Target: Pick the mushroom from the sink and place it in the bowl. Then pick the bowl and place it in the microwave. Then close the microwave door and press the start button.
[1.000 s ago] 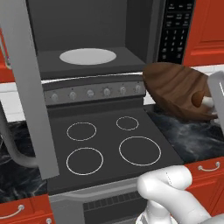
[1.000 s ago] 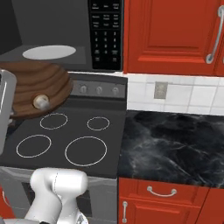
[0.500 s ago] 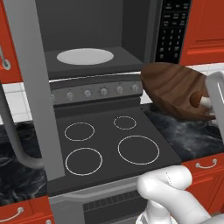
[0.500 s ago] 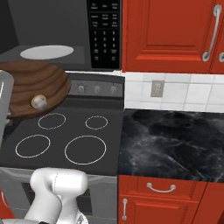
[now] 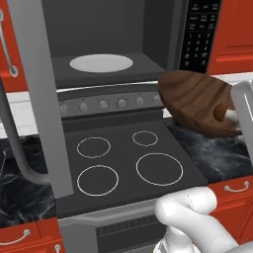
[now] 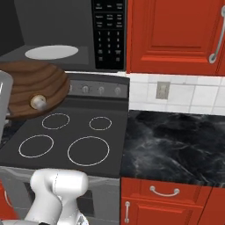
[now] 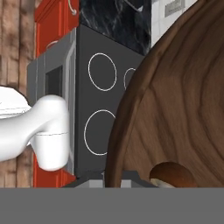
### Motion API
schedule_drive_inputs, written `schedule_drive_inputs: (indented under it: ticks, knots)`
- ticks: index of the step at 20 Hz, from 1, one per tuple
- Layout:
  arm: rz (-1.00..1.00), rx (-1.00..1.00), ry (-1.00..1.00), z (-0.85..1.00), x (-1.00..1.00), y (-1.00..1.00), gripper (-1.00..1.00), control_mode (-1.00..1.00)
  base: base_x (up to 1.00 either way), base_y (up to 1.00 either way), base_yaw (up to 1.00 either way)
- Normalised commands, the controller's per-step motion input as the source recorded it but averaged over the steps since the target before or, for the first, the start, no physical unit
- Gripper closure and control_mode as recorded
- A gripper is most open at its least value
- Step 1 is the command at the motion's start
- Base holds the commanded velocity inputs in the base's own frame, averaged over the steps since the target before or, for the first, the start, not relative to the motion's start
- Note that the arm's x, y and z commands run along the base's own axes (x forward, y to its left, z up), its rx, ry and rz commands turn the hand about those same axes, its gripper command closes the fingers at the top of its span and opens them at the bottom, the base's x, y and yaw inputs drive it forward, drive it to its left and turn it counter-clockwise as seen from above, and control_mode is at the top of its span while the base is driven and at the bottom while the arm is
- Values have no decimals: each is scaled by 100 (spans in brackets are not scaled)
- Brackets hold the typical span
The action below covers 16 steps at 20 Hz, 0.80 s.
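My gripper (image 5: 236, 114) is shut on the rim of the dark brown wooden bowl (image 5: 197, 99), holding it tilted in the air to the right of the stovetop, below the keypad. The small brown-capped mushroom (image 5: 222, 112) lies inside the bowl near the hand. From the right side the bowl (image 6: 35, 85) and mushroom (image 6: 38, 102) hang over the stove's left edge. In the hand view the bowl (image 7: 183, 105) looms close with the mushroom (image 7: 172, 173) at its bottom. The microwave (image 5: 108, 44) stands open, with its white turntable (image 5: 101, 63) bare. The microwave door (image 5: 37, 99) is swung out to the left. The sink is out of view.
The black stovetop (image 5: 128, 163) with four burner rings lies under the microwave, a knob panel (image 5: 108, 104) behind it. The keypad panel (image 6: 108, 35) is right of the cavity. Black marble counter (image 6: 176, 145) and red cabinets (image 6: 176, 30) lie to the right.
Both base views have shifted slightly. The bowl with the mushroom stays held in nearly the same spot beside the open microwave.
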Motion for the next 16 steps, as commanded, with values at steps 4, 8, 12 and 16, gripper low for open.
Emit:
schedule_drive_inputs:
  ticks: [4,8,12,16]
  knots:
    - [0,0,0,0,0,0,100,100,6,1,17]
    - [0,0,0,0,0,0,100,100,0,6,8]
    - [0,0,0,0,0,0,100,100,0,1,0]
    - [0,-1,0,0,0,0,100,-100,0,0,0]
